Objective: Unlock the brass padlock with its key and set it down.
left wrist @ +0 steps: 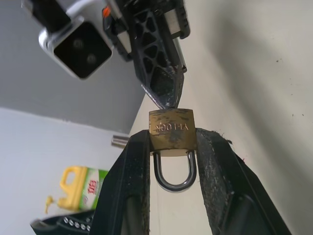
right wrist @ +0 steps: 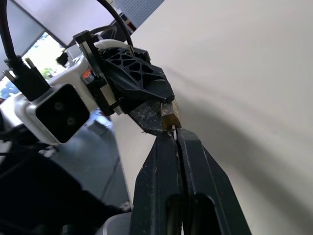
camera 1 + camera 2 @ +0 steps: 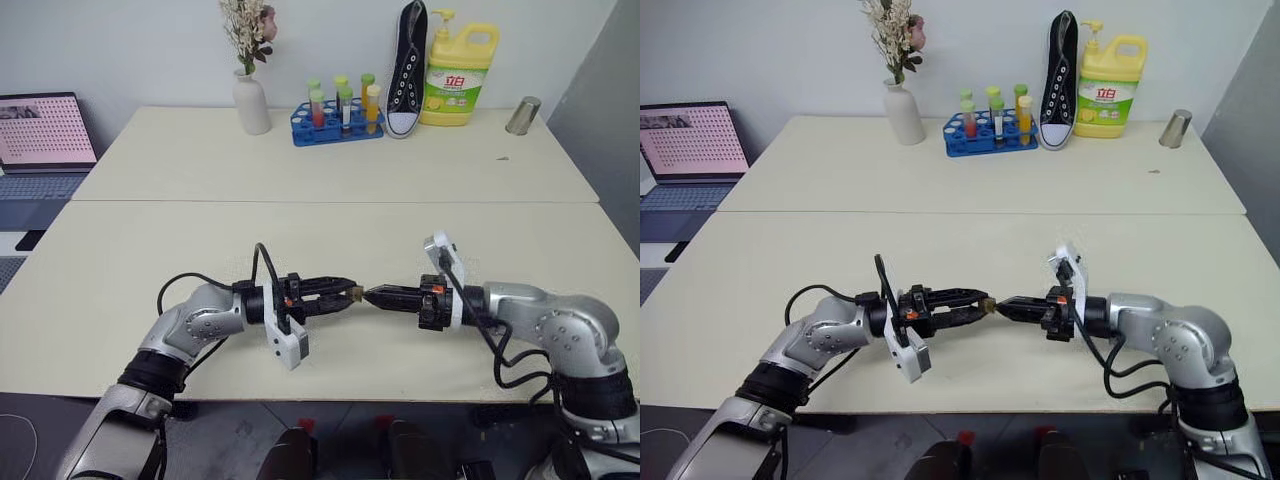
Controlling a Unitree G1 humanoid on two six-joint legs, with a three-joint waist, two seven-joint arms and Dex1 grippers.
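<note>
Brass padlock (image 1: 172, 129), golden body uppermost in the left wrist view, silver shackle (image 1: 172, 172) hanging closed between the two black fingers (image 1: 131, 186) of the left pincer (image 3: 348, 293), which pinches the body from both sides and holds it in the air above the near table (image 3: 150, 270). Directly against the padlock's free face stands the tip of the right pincer (image 3: 372, 295), its two fingers pressed together with no gap between them; a thin silver sliver, too small to identify, shows at that tip where it meets the brass. The two pincers thus meet tip to tip at the padlock, the left arm reaching in from the padlock's left, the right arm from its right, both roughly level. Beyond the padlock, on the far table (image 3: 450, 160), stand a white vase of dried flowers (image 3: 250, 95), a blue rack of coloured tubes (image 3: 338, 112), a black sneaker (image 3: 406, 70) propped on end, a yellow detergent bottle (image 3: 460, 80) and a small metal cup (image 3: 523, 115). Left of the padlock, off the table's edge, an open laptop (image 3: 42, 130).
</note>
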